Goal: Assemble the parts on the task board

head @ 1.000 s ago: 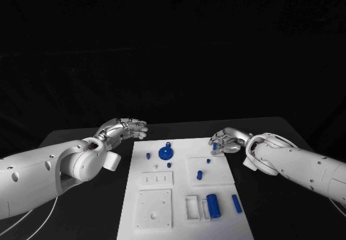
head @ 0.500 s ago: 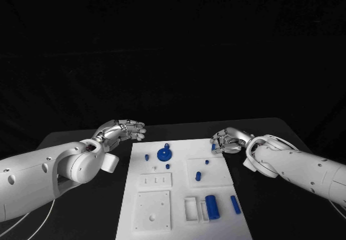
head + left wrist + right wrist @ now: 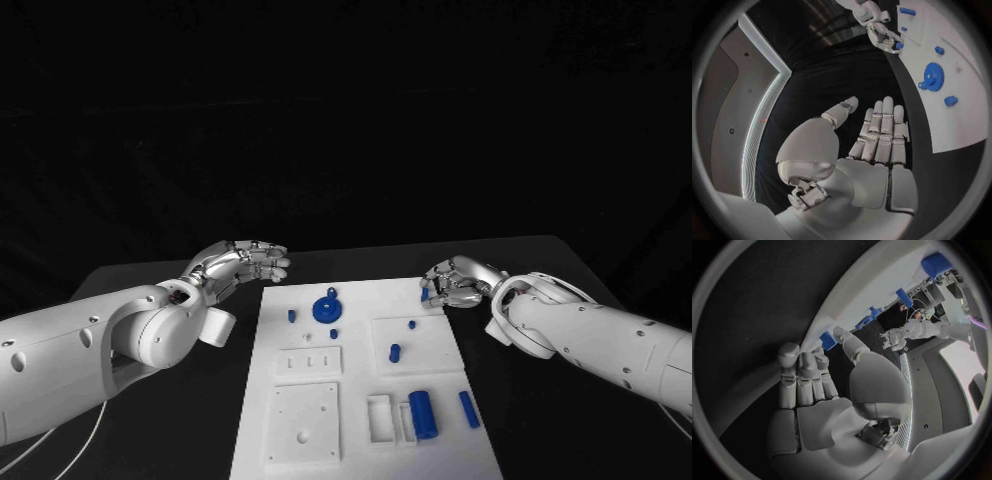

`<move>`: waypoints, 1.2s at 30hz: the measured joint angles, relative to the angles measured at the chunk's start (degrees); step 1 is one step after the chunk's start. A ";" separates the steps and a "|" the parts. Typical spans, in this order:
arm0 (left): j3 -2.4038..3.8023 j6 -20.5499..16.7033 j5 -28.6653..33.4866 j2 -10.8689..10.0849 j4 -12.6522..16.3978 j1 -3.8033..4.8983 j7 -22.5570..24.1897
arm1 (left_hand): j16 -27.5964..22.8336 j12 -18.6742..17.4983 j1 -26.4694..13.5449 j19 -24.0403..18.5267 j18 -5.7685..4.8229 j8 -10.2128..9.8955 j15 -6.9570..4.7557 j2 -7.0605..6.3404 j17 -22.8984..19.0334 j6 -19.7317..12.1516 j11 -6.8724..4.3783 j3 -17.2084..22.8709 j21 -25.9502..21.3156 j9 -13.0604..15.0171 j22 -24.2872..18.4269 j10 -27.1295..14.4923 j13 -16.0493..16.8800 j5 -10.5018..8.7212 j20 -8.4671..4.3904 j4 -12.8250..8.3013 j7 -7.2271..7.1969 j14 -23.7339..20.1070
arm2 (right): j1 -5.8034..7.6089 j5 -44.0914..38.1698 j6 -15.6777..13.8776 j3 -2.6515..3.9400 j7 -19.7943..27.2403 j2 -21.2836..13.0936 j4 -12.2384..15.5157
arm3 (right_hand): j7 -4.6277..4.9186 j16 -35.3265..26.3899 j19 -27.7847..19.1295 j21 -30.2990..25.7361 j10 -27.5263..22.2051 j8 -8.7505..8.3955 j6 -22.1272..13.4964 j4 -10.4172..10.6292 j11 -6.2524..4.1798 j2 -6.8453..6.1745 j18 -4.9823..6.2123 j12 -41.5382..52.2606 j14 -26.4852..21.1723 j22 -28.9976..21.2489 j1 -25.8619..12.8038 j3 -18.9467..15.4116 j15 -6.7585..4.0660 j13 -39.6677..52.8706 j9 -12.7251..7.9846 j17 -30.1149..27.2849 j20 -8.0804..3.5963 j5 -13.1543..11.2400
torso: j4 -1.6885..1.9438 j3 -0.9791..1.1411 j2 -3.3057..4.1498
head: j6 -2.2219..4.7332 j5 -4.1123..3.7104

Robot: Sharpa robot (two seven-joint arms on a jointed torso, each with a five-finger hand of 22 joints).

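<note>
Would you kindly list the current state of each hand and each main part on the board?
Left hand: off the board's left edge, holding nothing.
Right hand: fingers at a small blue part by the board's right edge.
Blue gear: lying on the task board.
Blue cylinder: lying flat.

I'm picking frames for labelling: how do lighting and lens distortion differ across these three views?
Head view: dark surround, the white task board bright and evenly lit, its edges straight. Left wrist view: fisheye circle, the board's edge bows, a lit strip glares behind the left hand. Right wrist view: same bending, and the right hand looms large against the board.
</note>
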 measured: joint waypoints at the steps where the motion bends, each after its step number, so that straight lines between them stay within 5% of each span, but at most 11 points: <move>1: 0.00 0.00 0.00 0.00 0.00 0.00 0.00 | 0.00 0.00 0.00 0.00 0.00 0.00 0.00 0.00 0.00 0.00 0.00 0.00 0.00 0.00 0.00 0.00 0.00 0.00 0.00 0.00 0.00 0.00 | 0.00 0.00 -0.04 0.00 -0.04 0.03 0.04 | 0.00 0.00 0.00 0.00 0.00 0.27 0.00 0.00 0.00 0.23 -0.01 0.00 0.00 0.00 -0.22 0.00 0.00 -0.06 0.04 0.00 0.00 0.00 | 0.00 0.01 0.00 | 0.00 -0.02; 13: -0.01 0.00 0.00 -0.04 0.00 0.00 -0.01 | 0.00 0.00 0.00 0.00 0.00 0.00 0.00 0.00 0.04 0.00 0.00 0.00 0.00 -0.01 0.00 0.00 0.00 0.00 0.00 0.00 0.00 0.00 | -0.10 0.00 -0.27 0.00 -0.46 0.00 0.06 | -0.29 0.00 0.41 0.00 0.41 1.14 1.34 0.16 -0.41 0.21 -0.18 -0.01 0.38 0.00 -0.21 -0.16 -0.39 -0.23 0.41 -0.01 0.01 0.00 | 0.11 0.00 0.06 | -0.10 -0.26; 15: -0.01 0.00 0.00 -0.04 0.00 0.00 -0.02 | 0.00 0.00 0.00 0.00 0.00 0.00 0.00 0.00 0.04 0.00 0.00 0.00 0.00 -0.01 0.00 0.00 -0.01 0.00 0.00 0.00 0.00 0.00 | -0.12 0.00 -0.33 0.00 -0.50 0.01 0.05 | -1.80 0.00 0.60 0.01 0.70 3.13 3.93 0.16 -1.37 0.52 -0.28 -0.06 0.42 0.00 -0.52 -0.16 -1.10 -0.37 1.46 -0.01 0.01 0.00 | 0.11 0.00 0.07 | -0.13 -0.26; 18: -0.02 0.00 0.00 -0.04 0.00 0.00 -0.02 | 0.00 0.00 0.00 0.00 0.00 0.00 0.00 0.00 0.04 0.00 0.00 0.00 0.00 -0.01 0.00 0.00 -0.01 0.00 0.00 0.00 0.00 0.00 | -0.16 -0.01 -0.41 -0.01 -0.55 0.02 0.04 | -2.20 0.00 0.60 0.01 0.52 3.56 5.06 0.16 -1.93 0.52 -0.28 -0.06 0.30 0.00 -0.52 -0.16 -1.76 -0.46 1.90 -0.01 0.01 0.00 | 0.10 0.00 0.07 | -0.19 -0.26; 36: -0.04 0.02 0.00 0.00 -0.11 0.00 -0.04 | 0.00 0.00 0.00 0.00 0.00 0.00 0.00 0.00 0.09 0.00 0.00 0.00 0.00 0.04 0.01 0.00 0.04 0.00 0.00 0.00 0.00 0.00 | -0.35 -0.03 -0.69 0.01 -0.67 0.24 -0.13 | -2.02 0.00 0.60 0.01 0.71 3.89 6.16 0.16 -2.15 0.74 -0.23 -0.06 0.52 0.00 -0.74 -0.15 -1.99 -0.63 2.62 -0.02 0.02 -0.09 | 0.11 -0.01 0.08 | -0.35 -0.36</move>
